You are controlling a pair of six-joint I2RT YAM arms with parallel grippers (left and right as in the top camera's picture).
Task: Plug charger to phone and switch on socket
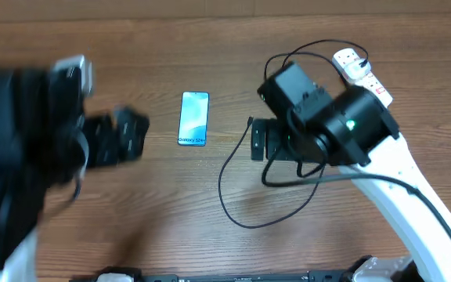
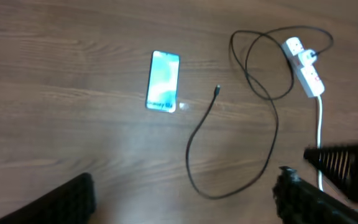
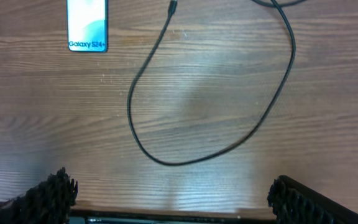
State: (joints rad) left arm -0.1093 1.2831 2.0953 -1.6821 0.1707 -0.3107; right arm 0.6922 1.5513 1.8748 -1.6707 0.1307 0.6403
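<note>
Pickup of the charger (image 3: 173, 163) was our step, we judged; its tip lay near the phone (image 2: 163, 81). Left gripper (image 2: 185, 202) and right gripper (image 3: 173, 198) gaped wide, empty. Next we needed to pinch that tip.

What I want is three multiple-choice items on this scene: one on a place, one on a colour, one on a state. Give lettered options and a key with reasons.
1. Where is the charger's connector tip?
A. Plugged into the phone
B. On the table, apart from the phone
C. On top of the phone's screen

2. What colour is the phone's screen?
A. Light blue
B. Red
C. Green

3. What state is the right tool in?
A. Shut on the connector tip
B. Shut on the phone
C. Open, holding nothing

Key: 1 B, bare wood shows between the tip and the phone. 2 A, the screen reads pale blue in every view. 3 C, its fingers stand wide apart with only the table between them.
</note>
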